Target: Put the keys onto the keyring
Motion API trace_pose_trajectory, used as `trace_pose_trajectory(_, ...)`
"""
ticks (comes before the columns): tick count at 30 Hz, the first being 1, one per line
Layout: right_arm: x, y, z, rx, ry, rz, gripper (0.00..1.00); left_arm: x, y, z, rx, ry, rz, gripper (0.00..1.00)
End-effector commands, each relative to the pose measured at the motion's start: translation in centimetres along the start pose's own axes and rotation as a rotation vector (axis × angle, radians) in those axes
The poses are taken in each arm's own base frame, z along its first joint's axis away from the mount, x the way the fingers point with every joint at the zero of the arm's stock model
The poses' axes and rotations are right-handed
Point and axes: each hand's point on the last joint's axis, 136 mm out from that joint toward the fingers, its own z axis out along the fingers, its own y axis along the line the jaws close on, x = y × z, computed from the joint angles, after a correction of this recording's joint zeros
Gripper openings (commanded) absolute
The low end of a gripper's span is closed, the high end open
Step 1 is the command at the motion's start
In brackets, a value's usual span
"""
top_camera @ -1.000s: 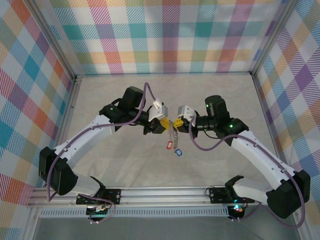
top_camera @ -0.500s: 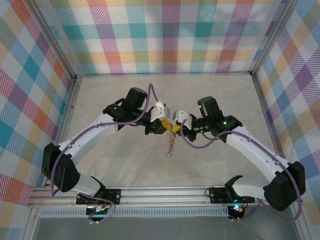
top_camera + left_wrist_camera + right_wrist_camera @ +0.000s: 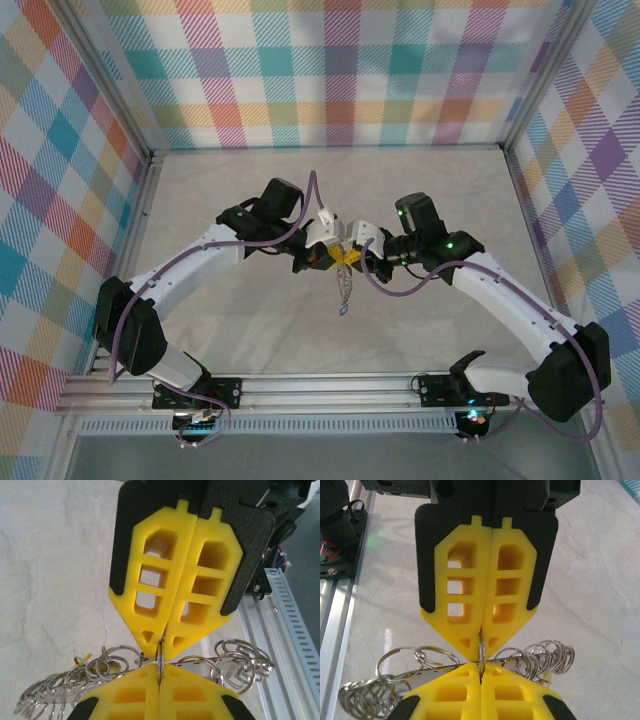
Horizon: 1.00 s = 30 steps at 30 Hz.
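Over the pale marbled counter (image 3: 250,330) the left end effector (image 3: 159,670) and the right end effector (image 3: 481,670) meet tip to tip. Both are clamped on the thin silver-grey metal keyring (image 3: 160,656), which stands edge-on between them. The bundle of small silver keys (image 3: 345,285) hangs from there, its long axis toward the near edge in the top view, with a small blue tag (image 3: 343,311) lowest.
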Motion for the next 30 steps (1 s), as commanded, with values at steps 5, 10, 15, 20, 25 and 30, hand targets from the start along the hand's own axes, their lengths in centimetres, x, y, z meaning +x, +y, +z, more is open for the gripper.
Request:
trace_pose_trajectory(5,-2.2,0.1,-0.5,0.022,-0.115,-0.065,0.10,-2.1,-1.5,0.2,0.076,-0.063,0.034,0.00)
trace_pose_trajectory(10,-2.3,0.8,-1.3,0.043,-0.172,-0.086,0.20,-3.0,-1.4,0.1,0.073,-0.126,0.042,0.00)
trace_pose_trajectory(15,-1.7,1.0,-1.8,0.068,-0.173,-0.069,0.26,-3.7,-1.2,-0.5,0.080,-0.183,0.057,0.00)
trace_pose_trajectory(20,-1.6,1.2,-2.7,0.076,-0.187,-0.070,0.29,-4.4,-1.5,-1.0,0.096,-0.226,0.085,0.00)
trace_pose_trajectory(25,-1.5,0.9,-3.3,0.099,-0.173,-0.071,0.29,-4.9,-1.3,-1.3,0.087,-0.255,0.100,0.00)
trace_pose_trajectory(30,-1.1,1.0,-3.8,0.142,-0.168,-0.076,0.29,-5.4,-1.5,-1.5,0.087,-0.283,0.113,0.00)
